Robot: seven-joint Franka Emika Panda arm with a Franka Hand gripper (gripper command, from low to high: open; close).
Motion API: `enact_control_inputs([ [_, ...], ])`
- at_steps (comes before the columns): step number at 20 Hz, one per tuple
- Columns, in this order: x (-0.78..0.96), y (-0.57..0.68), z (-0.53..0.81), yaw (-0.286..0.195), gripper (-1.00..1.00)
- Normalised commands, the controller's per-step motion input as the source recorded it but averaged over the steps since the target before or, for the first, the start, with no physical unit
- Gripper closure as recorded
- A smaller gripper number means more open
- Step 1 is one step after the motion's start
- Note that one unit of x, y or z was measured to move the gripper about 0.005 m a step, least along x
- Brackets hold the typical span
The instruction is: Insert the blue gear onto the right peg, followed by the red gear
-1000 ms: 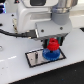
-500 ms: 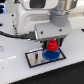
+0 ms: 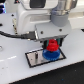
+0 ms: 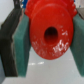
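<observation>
On the exterior view's left you see a black cable (image 3: pixel 12 35) that runs over the white table (image 3: pixel 15 67) toward the arm. Going to the right, you come to the grey plate (image 3: pixel 34 59) with its black rim, lying flat on the table; on its left part you can make out a small dark upright pin. On the right end of the plate sits the blue gear (image 3: pixel 50 55), flat and wide. Right above it you see the red gear (image 3: pixel 53 46); it is over the blue gear, but you cannot tell if the two are touching. The right peg is hidden under the gears, so you cannot see it. The gripper (image 3: pixel 53 44) hangs straight down over this spot from the big white arm (image 3: pixel 42 17). In the wrist view the red gear (image 4: pixel 50 33) fills the picture, with its dark centre hole facing you. A teal pad (image 4: pixel 22 47) presses on one side of it and the other pad on the opposite side, so the jaws are closed around the red gear and holding it.
</observation>
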Motion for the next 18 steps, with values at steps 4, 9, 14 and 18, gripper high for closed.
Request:
enact_control_inputs([
  [4, 0.16, -0.01, 0.08, 0.0, 1.0],
  [9, 0.26, -0.02, -0.02, 0.0, 1.0],
  [14, 0.28, 0.0, -0.07, 0.0, 1.0],
  [18, 0.17, -0.02, 0.0, 0.0, 1.0],
])
